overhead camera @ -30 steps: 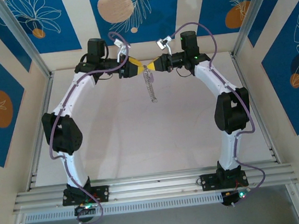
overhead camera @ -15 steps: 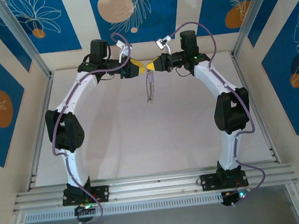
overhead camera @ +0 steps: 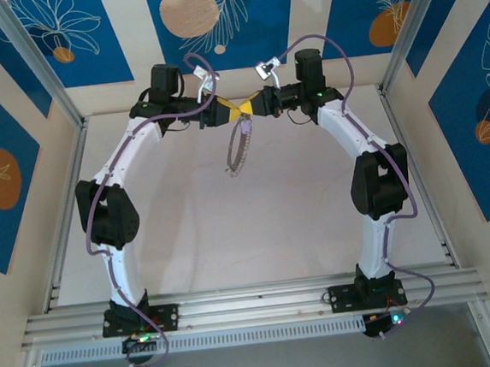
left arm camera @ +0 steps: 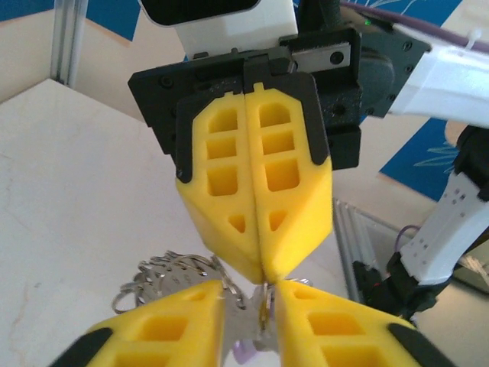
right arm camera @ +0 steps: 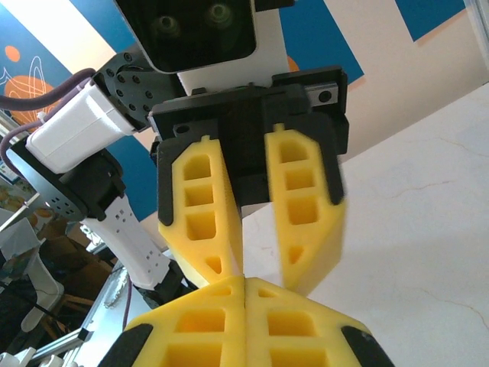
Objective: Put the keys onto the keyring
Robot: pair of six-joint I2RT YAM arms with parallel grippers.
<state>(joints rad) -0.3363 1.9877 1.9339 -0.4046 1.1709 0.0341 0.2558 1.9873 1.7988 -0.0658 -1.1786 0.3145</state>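
Observation:
High over the back of the table my two grippers meet tip to tip. In the left wrist view my right gripper (left arm camera: pixel 262 275) is shut, with a thin wire of the keyring (left arm camera: pixel 164 271) coming out of its tips. My left gripper (left arm camera: pixel 248 294) has its yellow fingers a narrow gap apart around that wire and the keys (left arm camera: pixel 244 353), a small one with a lilac head. From above, the beaded keyring (overhead camera: pixel 239 145) hangs below the left gripper (overhead camera: pixel 236 109) and right gripper (overhead camera: pixel 248 108), slanting left. The right wrist view has my shut right gripper (right arm camera: pixel 244 281) against the parted left gripper (right arm camera: pixel 267 277).
The pale table (overhead camera: pixel 257 225) lies well below the hanging ring. Blue patterned walls and aluminium frame posts (overhead camera: pixel 37 64) close in the back and sides. A rail (overhead camera: pixel 255 303) with both arm bases runs along the near edge.
My left gripper's fingers have drawn closer together around the key and ring. The hanging keyring's lower end has swung left. My left gripper shifted slightly right in the view.

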